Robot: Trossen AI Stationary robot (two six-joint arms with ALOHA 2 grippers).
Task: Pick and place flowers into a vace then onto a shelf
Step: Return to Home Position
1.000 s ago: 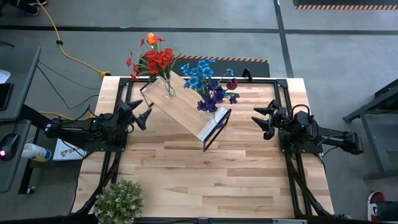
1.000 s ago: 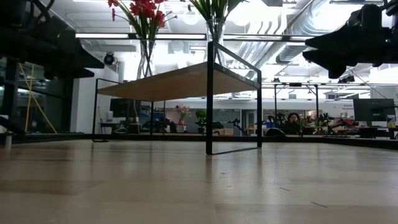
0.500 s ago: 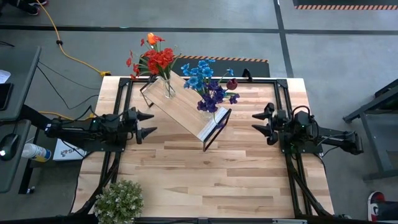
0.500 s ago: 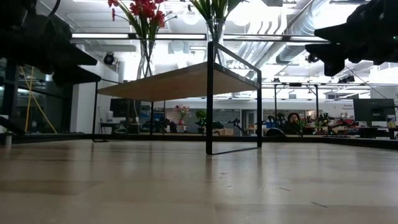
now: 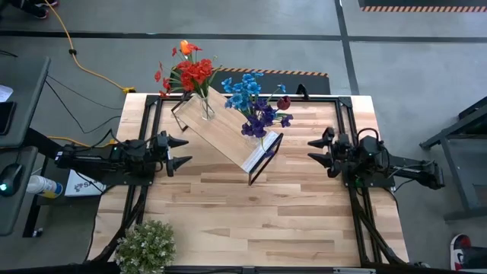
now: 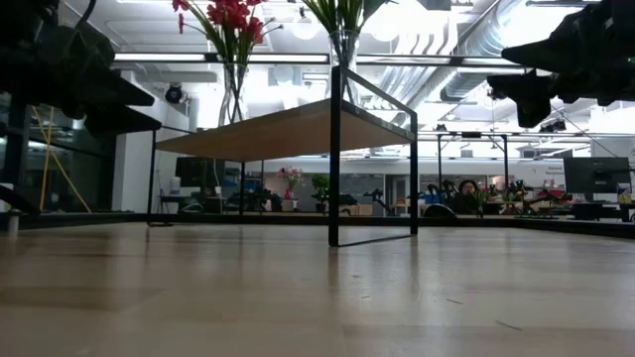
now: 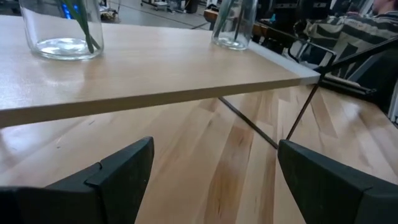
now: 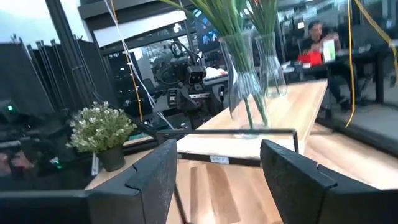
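Arms lie low and level along the two sides of the pale plank table (image 5: pixel 251 205), each pointing inward toward the other. The left gripper (image 5: pixel 183 150) has its two dark fingers spread wide with nothing between them. The right gripper (image 5: pixel 310 150) faces it with jaws less wide but just as empty. In the low view both hang clear of the tabletop.

Some things are cut off. Both wrist views crop every bloom, so only green stalks in glass show there. The low view trims the second bunch at its upper edge. From above, the blooms mostly cover that bunch's vase.

Between the two pairs of jaws stands the rectangular light wood shelf (image 5: pixel 224 141) on its thin black metal frame, set at a slant and touched by neither gripper. Its board sits slightly lower than the left jaws and ahead of them. Its black-framed end lies straight ahead of the right jaws.

The flowers stand on the shelf in two vases:
- The red and orange flowers (image 5: pixel 194 72) are in a clear glass vase (image 5: pixel 206 108) at the end nearer the left jaws.
- The blue, purple and dark maroon stems (image 5: pixel 255 106) are in a second clear vase (image 6: pixel 344 55) at the end nearer the right jaws.

Both bunches stand well apart from either gripper.

A bushy pale-green leafy clump (image 5: pixel 146 245) sits at a table corner, well off to the side of the left jaws. A person (image 8: pixel 314 31) shows far beyond the table.
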